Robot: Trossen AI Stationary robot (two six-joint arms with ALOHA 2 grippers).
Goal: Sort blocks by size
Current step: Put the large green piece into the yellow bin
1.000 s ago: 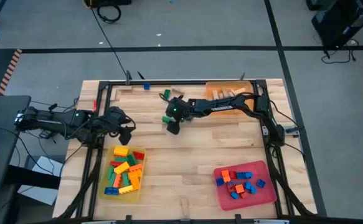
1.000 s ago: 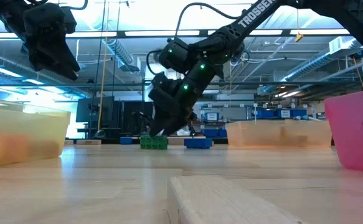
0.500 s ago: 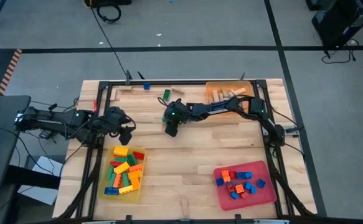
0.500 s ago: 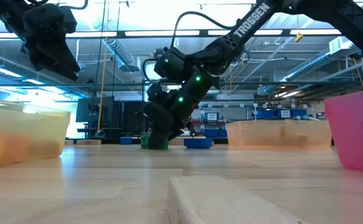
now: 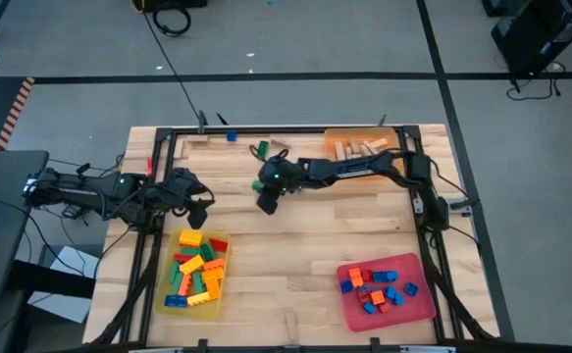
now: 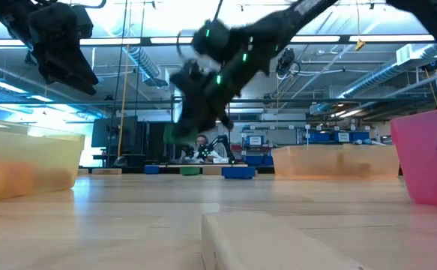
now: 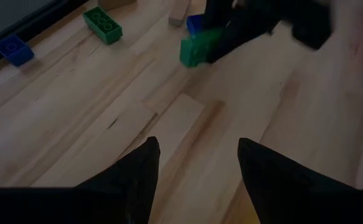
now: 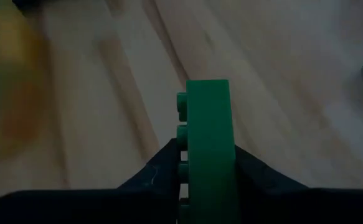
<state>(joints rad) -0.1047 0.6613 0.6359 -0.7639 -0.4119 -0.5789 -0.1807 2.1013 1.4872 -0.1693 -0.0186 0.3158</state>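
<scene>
My right gripper (image 5: 266, 200) is shut on a green brick (image 8: 207, 137), held above the table's far middle; the left wrist view also shows this brick (image 7: 200, 48). A second green brick (image 5: 259, 149), a blue brick (image 5: 232, 135) and a tan wooden piece (image 5: 278, 153) lie flat on the table near the far edge. My left gripper (image 7: 198, 168) hangs open over the table's left side (image 5: 199, 199), with nothing between its fingers. My right gripper pinches the green brick between its two fingers, one on the studded face (image 8: 181, 163), the other on the opposite face. The brick sticks out past the fingertips. The fingers slant down from the table's right side. The brick (image 6: 176, 133) is lifted clear of the table.
A yellow tray (image 5: 164, 294) with larger bricks stands near left, and a red tray (image 5: 425, 302) with small bricks near right. At the far right an orange tray (image 5: 337, 137) holds wooden pieces. A wooden piece (image 5: 290, 322) lies at the near edge.
My right gripper dipped to a green brick on the table, took hold of it and rose, lifting it clear of the wood. The second green brick and the blue brick stayed in place.
</scene>
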